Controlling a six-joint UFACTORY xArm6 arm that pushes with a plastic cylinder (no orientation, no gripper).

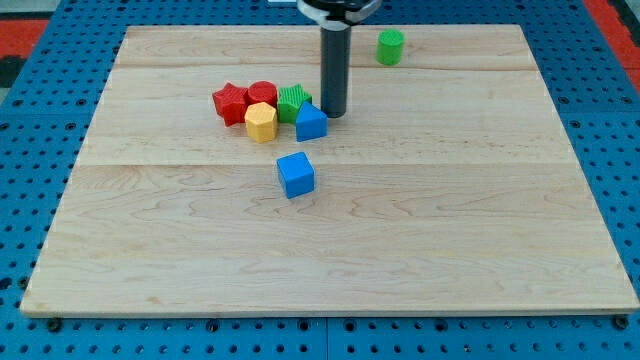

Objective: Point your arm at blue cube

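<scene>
While the rod stands upright near the top middle of the wooden board, my tip is placed just beside the blue triangular block, on its right and upper side, perhaps touching it. No pincer is fitted here, so nothing can be opened or closed; only a bare rod is seen. To the left of this block a tight cluster is found: a green star block, a yellow hexagonal block, a red cylinder and a red star block. The blue cube lies alone, below the cluster and well apart from the tip. A green cylinder is seen far at the top right. To do the step well, the tip should probably be led down on the right of the triangular block, so that it is not pushed, and stopped close to the cube without moving it.
</scene>
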